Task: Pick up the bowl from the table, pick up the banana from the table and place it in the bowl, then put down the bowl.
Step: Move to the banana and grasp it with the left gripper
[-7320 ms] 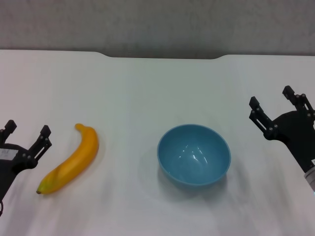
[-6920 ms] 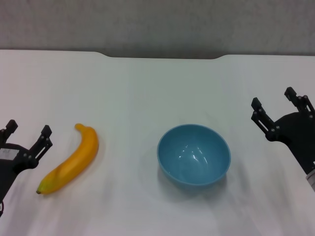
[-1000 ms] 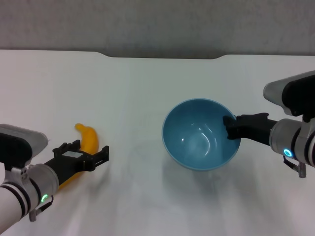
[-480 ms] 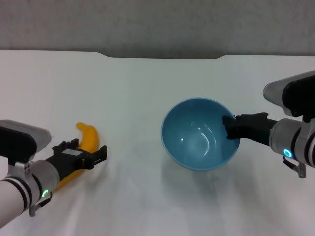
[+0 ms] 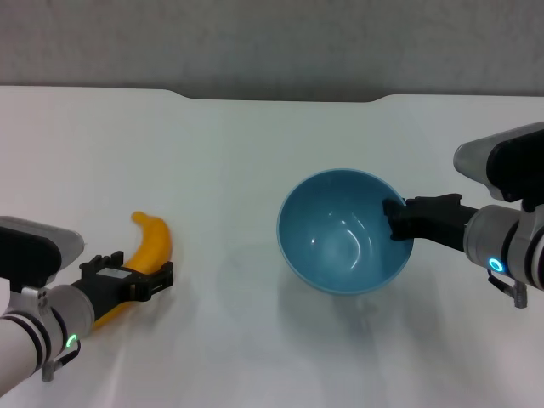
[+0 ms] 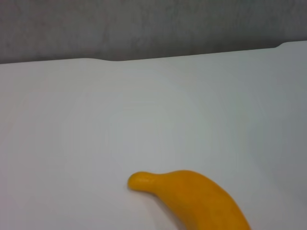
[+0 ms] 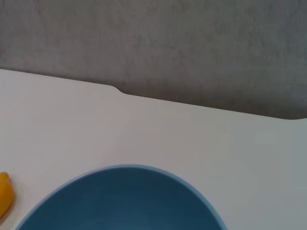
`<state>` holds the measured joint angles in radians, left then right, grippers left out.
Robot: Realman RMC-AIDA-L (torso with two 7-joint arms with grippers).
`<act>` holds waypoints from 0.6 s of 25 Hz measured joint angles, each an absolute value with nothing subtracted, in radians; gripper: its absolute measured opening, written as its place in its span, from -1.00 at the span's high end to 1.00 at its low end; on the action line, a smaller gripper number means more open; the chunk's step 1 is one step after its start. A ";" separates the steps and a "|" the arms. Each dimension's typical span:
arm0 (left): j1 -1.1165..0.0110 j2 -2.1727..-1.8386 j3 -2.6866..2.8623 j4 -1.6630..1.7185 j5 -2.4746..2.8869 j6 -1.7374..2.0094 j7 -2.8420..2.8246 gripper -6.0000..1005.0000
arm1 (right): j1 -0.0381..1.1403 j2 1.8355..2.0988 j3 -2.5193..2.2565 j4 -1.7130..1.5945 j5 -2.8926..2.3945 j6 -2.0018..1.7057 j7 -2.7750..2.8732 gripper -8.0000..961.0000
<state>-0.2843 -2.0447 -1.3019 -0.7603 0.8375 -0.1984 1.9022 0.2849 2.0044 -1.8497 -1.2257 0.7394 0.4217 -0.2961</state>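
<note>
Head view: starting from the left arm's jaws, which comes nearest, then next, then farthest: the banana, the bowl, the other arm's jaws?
1. banana, right at the left gripper, near the table's left edge.
2. bowl, centre-right.
3. right gripper, at the bowl's right-side rim, rightmost.

No legible text, label, brand, number or sign appears in any view. The bowl [image 5: 344, 231], the banana [image 5: 146, 252] and the tabletop [image 5: 255, 153] carry no markings. The only sign-like marks are small lit rings, a green one on the left arm [image 5: 68, 342] and a blue one on the right arm [image 5: 492, 264]; neither bears readable characters.
</note>
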 joint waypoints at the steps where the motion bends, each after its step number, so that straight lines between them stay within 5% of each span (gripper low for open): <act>1: -0.284 -2.045 -1.302 -0.761 0.838 -0.198 1.902 -0.78 | 0.285 2.004 -1.850 -1.226 0.739 0.422 -0.296 0.90; 11: -0.285 -2.047 -1.311 -0.756 0.817 -0.197 1.906 -0.78 | 0.283 2.005 -1.850 -1.232 0.739 0.420 -0.301 0.90; 15: -0.282 -2.047 -1.320 -0.756 0.813 -0.198 1.907 -0.60 | 0.280 2.005 -1.850 -1.233 0.742 0.420 -0.306 0.90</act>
<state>-0.2817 -2.0466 -1.3199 -0.7563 0.8129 -0.1977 1.9071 0.2796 2.0049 -1.8497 -1.2332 0.7416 0.4199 -0.3062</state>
